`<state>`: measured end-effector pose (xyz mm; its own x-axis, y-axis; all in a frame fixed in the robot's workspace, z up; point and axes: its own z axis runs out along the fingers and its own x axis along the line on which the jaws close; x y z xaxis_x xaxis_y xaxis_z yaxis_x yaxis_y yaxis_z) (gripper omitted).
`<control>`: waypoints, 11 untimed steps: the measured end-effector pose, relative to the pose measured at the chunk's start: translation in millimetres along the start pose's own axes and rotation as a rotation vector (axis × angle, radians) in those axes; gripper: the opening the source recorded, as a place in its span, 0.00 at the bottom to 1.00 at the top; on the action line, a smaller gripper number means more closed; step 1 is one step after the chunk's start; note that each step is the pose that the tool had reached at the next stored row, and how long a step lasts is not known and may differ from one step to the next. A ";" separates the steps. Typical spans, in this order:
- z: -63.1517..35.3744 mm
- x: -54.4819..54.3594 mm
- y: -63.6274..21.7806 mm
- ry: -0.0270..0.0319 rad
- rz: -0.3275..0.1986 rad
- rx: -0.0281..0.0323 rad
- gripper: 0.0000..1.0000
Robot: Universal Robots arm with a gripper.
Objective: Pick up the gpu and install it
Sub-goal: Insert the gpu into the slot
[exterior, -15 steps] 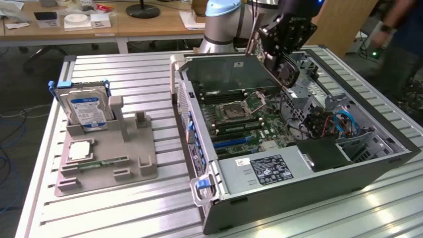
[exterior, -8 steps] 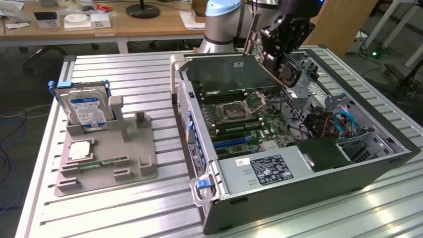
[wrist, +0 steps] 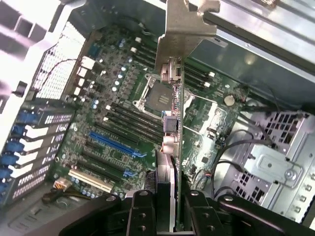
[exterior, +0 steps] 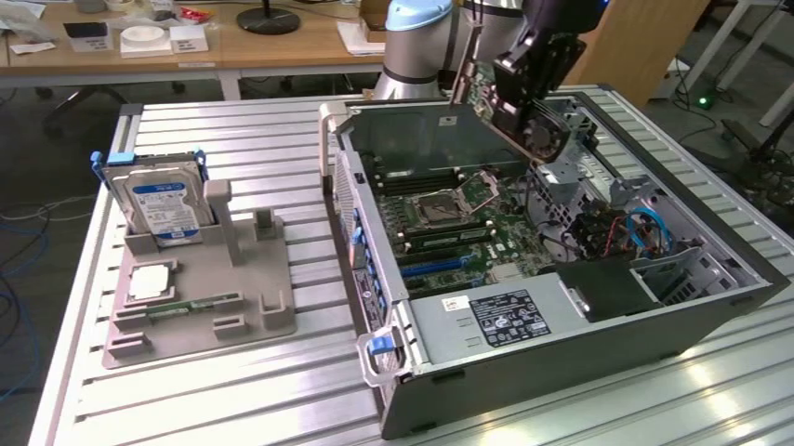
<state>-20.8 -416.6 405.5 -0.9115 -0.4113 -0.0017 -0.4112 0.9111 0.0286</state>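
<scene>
The gpu (exterior: pixel 503 110) hangs tilted in the air above the open computer case (exterior: pixel 372 214), over its far side. My gripper (exterior: pixel 531 82) is shut on it from above. In the wrist view the gpu (wrist: pixel 173 123) appears edge-on, its silvery end bracket (wrist: pixel 184 29) pointing away from me, and my black fingers (wrist: pixel 141 212) clamp the card's near end on both sides. Below the card lies the motherboard (wrist: pixel 113 113) with its CPU socket (wrist: pixel 156 96) and a blue expansion slot (wrist: pixel 114 143). The card is clear of the board.
A grey fixture (exterior: pixel 205 297) on the exterior view's left holds a silver hard drive with a blue label (exterior: pixel 162 204), a CPU chip (exterior: pixel 149 282) and a green memory stick (exterior: pixel 192 305). Inside the case sit a power supply (exterior: pixel 496 318), a drive cage and cables (exterior: pixel 645 232).
</scene>
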 end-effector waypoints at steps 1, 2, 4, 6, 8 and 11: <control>0.0 0.0 0.0 0.0005 -0.016 0.0000 0.27; 0.0 0.0 0.0 0.0009 -0.031 0.0000 0.27; 0.0 0.0 0.0 0.0018 -0.063 -0.0001 0.27; 0.0 0.0 0.0 0.0028 -0.097 -0.0001 0.27; 0.0 0.0 0.0 0.0038 -0.130 -0.0001 0.27; 0.0 0.0 0.0 0.0053 -0.183 0.0000 0.27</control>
<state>-20.8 -416.6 405.5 -0.8216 -0.5700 -0.0016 -0.5698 0.8213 0.0284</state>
